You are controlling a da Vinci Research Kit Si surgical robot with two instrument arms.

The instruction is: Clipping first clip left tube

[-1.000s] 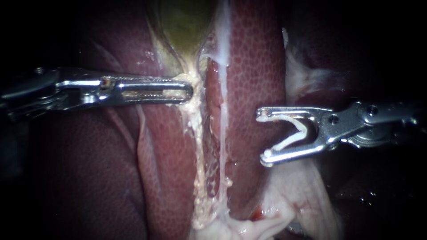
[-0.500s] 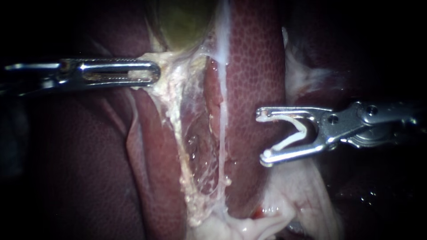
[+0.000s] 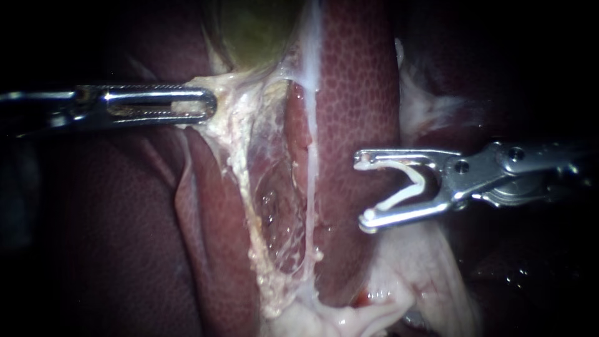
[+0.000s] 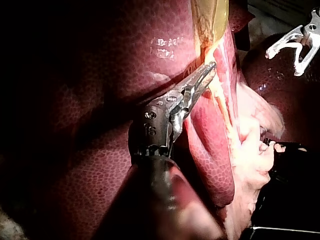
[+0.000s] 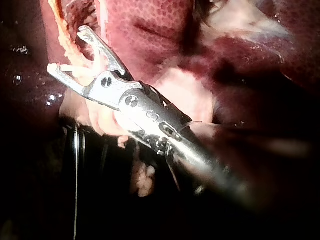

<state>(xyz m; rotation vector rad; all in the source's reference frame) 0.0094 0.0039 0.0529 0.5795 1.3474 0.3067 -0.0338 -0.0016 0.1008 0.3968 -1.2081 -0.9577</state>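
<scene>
Presently: left instrument [image 3: 209, 103], pincer clamped together on pale tissue [image 3: 228, 93] below the gallbladder [image 3: 256, 31], stretching it sideways. Next, right instrument [image 3: 363, 190], pincer spread wide, gripping an open white clip [image 3: 409, 187] from both sides, over the liver [image 3: 355, 93]. Between both lies the left tube [image 3: 241, 206], apart from the clip.
</scene>
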